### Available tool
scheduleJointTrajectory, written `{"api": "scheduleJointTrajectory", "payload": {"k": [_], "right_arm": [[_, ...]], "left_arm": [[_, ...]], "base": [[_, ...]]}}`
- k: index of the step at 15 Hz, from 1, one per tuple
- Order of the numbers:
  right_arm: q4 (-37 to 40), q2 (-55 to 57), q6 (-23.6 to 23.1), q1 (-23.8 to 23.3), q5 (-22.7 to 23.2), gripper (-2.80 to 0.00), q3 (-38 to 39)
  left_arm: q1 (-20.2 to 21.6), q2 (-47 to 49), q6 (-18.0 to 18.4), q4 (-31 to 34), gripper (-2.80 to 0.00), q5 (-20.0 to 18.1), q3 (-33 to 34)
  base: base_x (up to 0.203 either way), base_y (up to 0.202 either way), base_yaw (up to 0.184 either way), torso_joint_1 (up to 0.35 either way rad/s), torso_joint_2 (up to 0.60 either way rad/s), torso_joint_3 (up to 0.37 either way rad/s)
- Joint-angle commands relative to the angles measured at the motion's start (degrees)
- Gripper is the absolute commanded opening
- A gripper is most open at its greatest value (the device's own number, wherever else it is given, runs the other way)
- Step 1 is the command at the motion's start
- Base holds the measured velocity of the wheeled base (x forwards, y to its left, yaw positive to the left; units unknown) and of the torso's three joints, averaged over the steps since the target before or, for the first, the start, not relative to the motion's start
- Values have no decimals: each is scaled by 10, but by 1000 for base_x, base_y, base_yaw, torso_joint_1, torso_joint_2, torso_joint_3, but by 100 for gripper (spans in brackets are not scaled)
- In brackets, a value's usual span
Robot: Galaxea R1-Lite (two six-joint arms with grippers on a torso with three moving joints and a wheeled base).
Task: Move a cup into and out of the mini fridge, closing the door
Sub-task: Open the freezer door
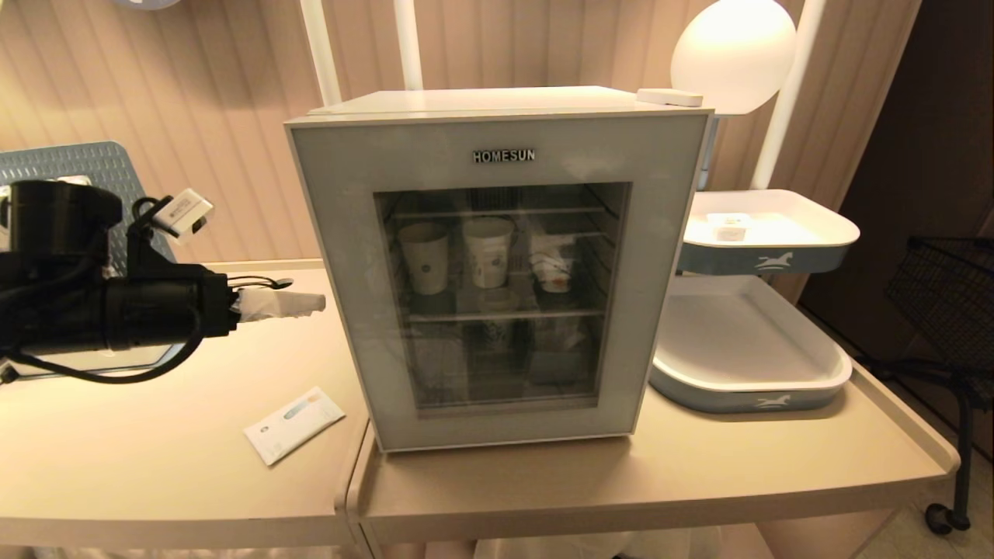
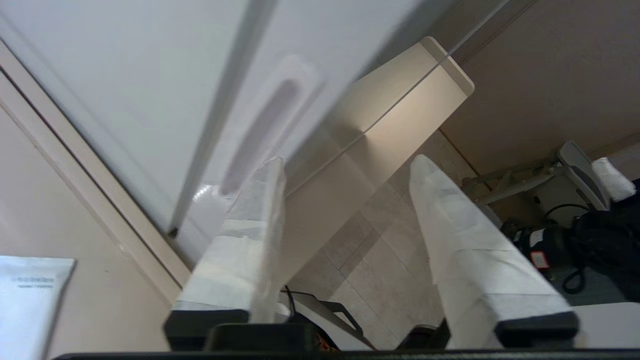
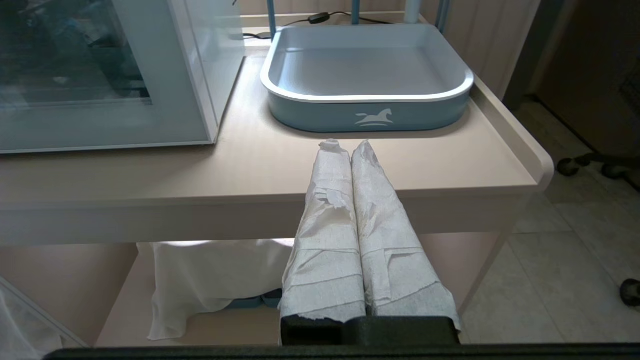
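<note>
The white mini fridge (image 1: 497, 102) stands mid-table with its glass-windowed door (image 1: 345, 264) shut. Through the glass I see the cup (image 1: 554, 268), small and white with an orange picture, at the right of the upper wire shelf, beside two taller paper cups (image 1: 425, 258). My left gripper (image 1: 314, 301) hovers level just left of the fridge, pointing at its side. In the left wrist view the left gripper (image 2: 348, 160) is open and empty, one finger (image 2: 250, 235) close to a recessed grip (image 2: 260, 135) in the fridge's side wall. My right gripper (image 3: 350, 147) is shut and empty, low before the table's front edge.
A white sachet (image 1: 293, 424) lies on the table left of the fridge. Two blue-and-white trays stand to the right, the lower (image 1: 749, 388) bare and the upper (image 1: 776, 252) holding a small white lidded thing (image 1: 728, 225). A wire basket (image 1: 951, 295) is at the far right.
</note>
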Motion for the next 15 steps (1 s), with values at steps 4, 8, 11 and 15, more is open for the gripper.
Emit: {"api": "scheduleJointTrajectory", "payload": {"k": [4, 8, 11, 15], "right_arm": [[1, 1, 0, 0, 0, -280, 0], [0, 1, 0, 0, 0, -280, 0], [0, 1, 0, 0, 0, -280, 0], [0, 1, 0, 0, 0, -280, 0]], "left_arm": [[1, 43, 5, -141, 0, -17, 55], [-31, 55, 8, -151, 0, -23, 68], [-49, 68, 8, -252, 0, -30, 113], [-63, 114, -10, -514, 0, -30, 192]], "base": [[0, 0, 0, 0, 0, 0], [0, 0, 0, 0, 0, 0], [0, 0, 0, 0, 0, 0], [0, 0, 0, 0, 0, 0]]}}
